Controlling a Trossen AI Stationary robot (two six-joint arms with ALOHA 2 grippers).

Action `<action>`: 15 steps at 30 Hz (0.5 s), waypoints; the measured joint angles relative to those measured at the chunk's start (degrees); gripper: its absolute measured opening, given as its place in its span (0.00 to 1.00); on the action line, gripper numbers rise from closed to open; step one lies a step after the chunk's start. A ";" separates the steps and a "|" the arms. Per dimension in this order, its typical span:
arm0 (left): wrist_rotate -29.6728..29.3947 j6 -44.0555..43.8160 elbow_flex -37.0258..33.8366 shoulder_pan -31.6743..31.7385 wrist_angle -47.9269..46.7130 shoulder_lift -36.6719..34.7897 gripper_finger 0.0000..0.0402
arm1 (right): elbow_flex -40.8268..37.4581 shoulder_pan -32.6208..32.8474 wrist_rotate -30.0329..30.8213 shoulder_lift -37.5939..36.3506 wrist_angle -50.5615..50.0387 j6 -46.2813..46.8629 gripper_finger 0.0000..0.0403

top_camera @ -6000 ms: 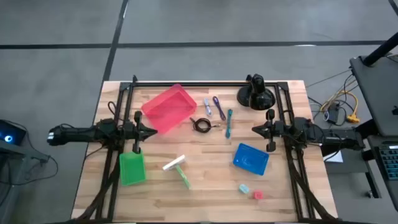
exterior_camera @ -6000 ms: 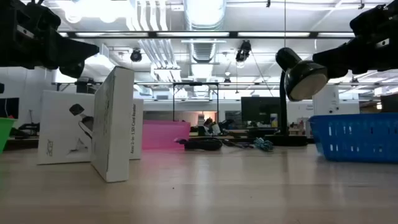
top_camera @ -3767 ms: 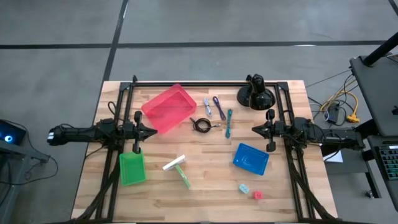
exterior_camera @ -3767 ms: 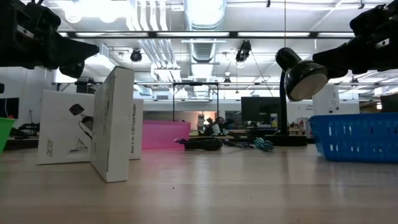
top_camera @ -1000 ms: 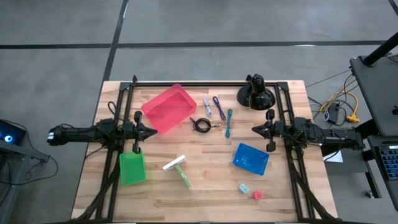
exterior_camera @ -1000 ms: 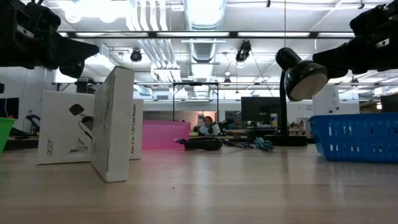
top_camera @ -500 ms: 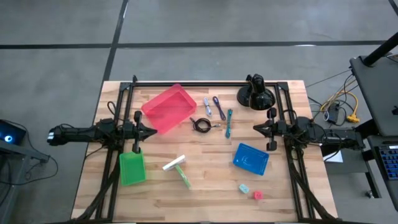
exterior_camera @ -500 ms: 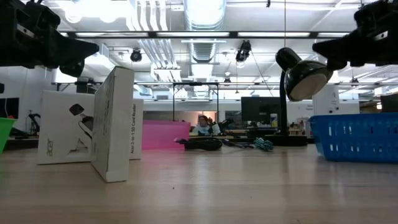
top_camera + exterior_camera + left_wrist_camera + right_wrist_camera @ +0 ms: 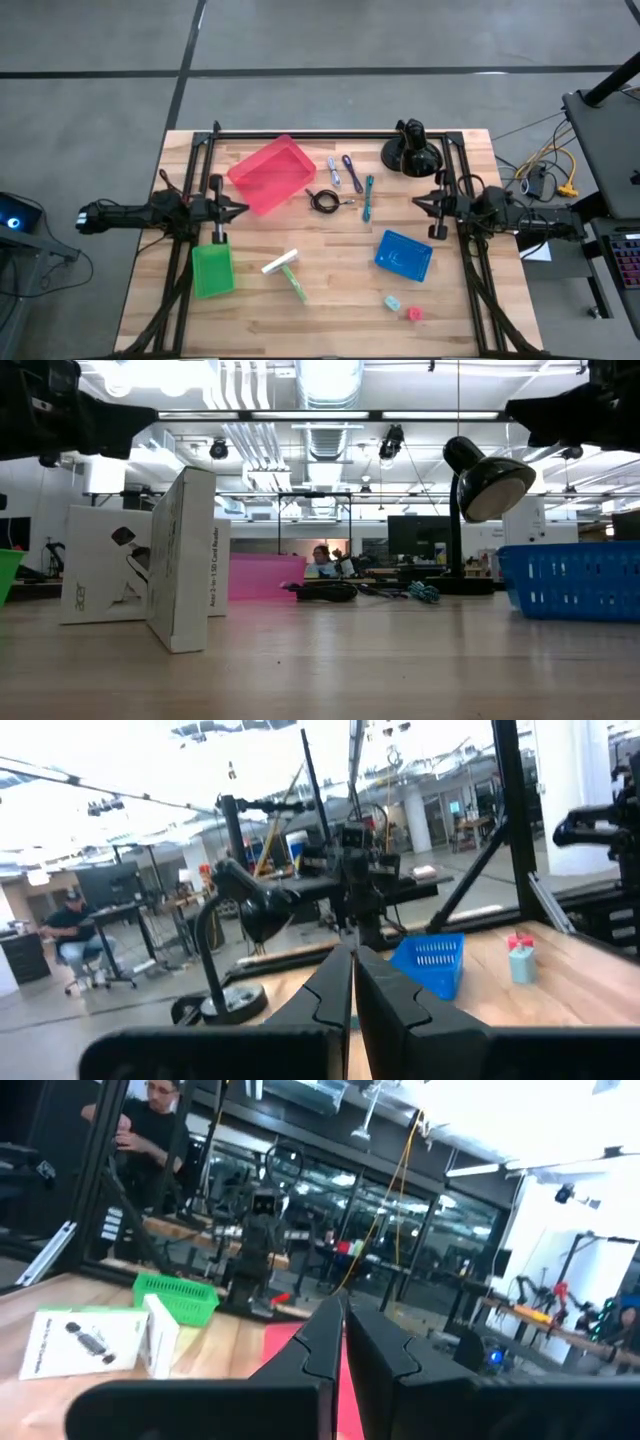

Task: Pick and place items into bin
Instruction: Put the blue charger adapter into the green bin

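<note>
Near the table's (image 9: 330, 320) front edge lie red and teal blocks (image 9: 403, 308); the two white boxes standing on edge are mid-table, the coiled cable (image 9: 323, 200) and thin bundled cables toward the back. Left gripper (image 9: 243, 209) and right gripper (image 9: 415, 203) hover at the side edges, fingers pressed together, holding nothing.

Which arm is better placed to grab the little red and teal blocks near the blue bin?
Probably the right. The red block and teal block lie on the right pincer's side, beside the blue bin. The left pincer sits across the table by the red bin.
</note>
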 joint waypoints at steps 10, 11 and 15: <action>-0.33 -0.11 0.00 0.00 2.54 0.00 0.00 | 0.00 0.02 -2.79 0.49 -5.79 1.24 0.03; -0.35 -0.11 0.00 0.00 2.48 0.02 0.00 | 0.00 0.03 -5.11 0.75 -5.81 1.29 0.04; -0.44 -0.13 -0.07 0.00 2.24 1.12 0.00 | 0.00 0.04 -14.55 2.33 -5.48 1.54 0.11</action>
